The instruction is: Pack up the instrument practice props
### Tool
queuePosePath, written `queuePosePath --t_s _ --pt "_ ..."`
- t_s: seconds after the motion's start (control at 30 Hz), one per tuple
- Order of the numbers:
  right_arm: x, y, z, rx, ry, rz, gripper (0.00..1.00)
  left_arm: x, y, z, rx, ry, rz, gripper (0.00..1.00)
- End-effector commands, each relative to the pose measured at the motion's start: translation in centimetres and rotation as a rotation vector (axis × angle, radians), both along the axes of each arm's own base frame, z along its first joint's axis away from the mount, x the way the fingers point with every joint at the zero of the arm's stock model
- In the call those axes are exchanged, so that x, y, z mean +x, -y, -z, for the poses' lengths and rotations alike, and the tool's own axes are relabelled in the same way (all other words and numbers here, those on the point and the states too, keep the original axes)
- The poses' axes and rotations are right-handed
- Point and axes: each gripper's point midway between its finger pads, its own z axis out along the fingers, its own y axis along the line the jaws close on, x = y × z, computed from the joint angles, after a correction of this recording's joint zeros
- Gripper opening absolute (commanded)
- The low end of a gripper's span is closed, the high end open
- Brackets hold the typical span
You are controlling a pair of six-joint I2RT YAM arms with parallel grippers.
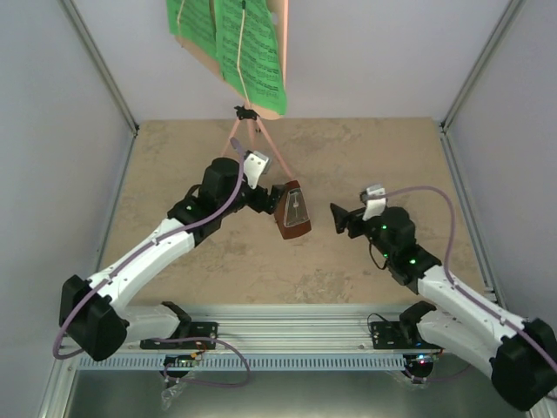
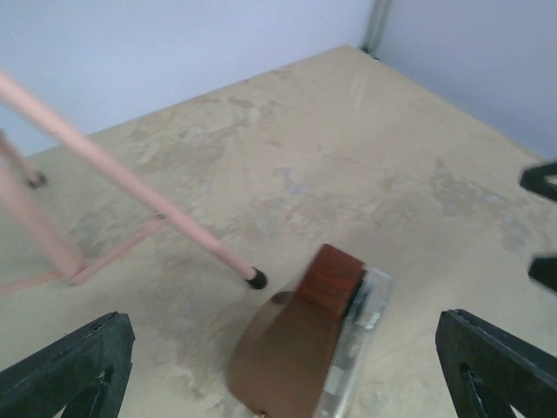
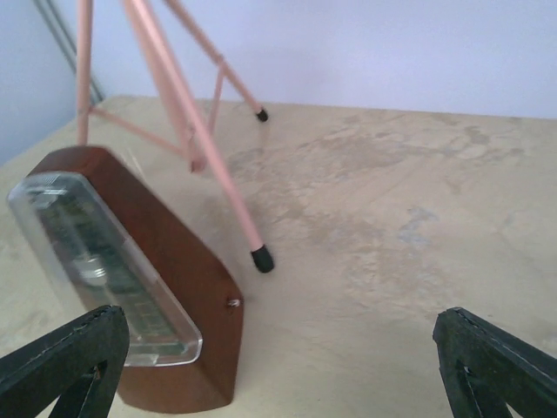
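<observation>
The brown wooden metronome [image 1: 293,211] stands on the table between my two arms, its clear front facing the near edge. My left gripper [image 1: 266,199] is right beside it on the left, open. In the left wrist view the metronome [image 2: 300,344] lies between the wide-apart jaws of the left gripper [image 2: 283,370], untouched. My right gripper [image 1: 338,218] is open a little to its right. In the right wrist view the metronome [image 3: 130,287] sits by the left finger of the right gripper [image 3: 278,374]. The pink music stand [image 1: 254,131] stands behind, carrying green sheet-music pages [image 1: 244,43].
A rubber-tipped stand leg [image 2: 255,279] rests on the table just behind the metronome, also seen as the leg tip [image 3: 262,259] in the right wrist view. Pale walls enclose the beige tabletop [image 1: 383,157] on three sides. An aluminium rail [image 1: 287,335] runs along the near edge.
</observation>
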Motion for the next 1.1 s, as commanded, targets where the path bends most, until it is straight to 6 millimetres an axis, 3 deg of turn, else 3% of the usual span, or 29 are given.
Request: queuePosePath --t_s 0.0,0.13,0.3,0.57,0.67,1.07 --pt "-0.8 1.8 -0.2 0.125 -0.045 -0.052 0.98 -0.5 2.5 0.2 0.010 -0.020 0.210 0.98" --pt "-1.0 2.7 -0.9 0.170 -0.049 -0.042 0.98 0.2 4.2 1.3 -0.001 -0.113 0.315 0.99" --pt "-1.7 2.6 -1.3 0.201 -0.057 -0.065 0.98 1.1 5.9 1.0 0.005 -0.097 0.392 0.99" --pt "-2.8 2.5 -2.4 0.221 -0.004 -0.103 0.98 3.5 6.3 5.0 0.073 -0.168 0.373 0.99" --pt "-2.9 2.5 -2.5 0.224 -0.005 -0.105 0.98 3.3 6.6 6.0 0.069 -0.197 0.398 0.99" --pt "-3.2 2.4 -2.0 0.228 -0.021 -0.115 0.98 2.1 6.8 7.0 0.082 -0.213 0.463 0.99"
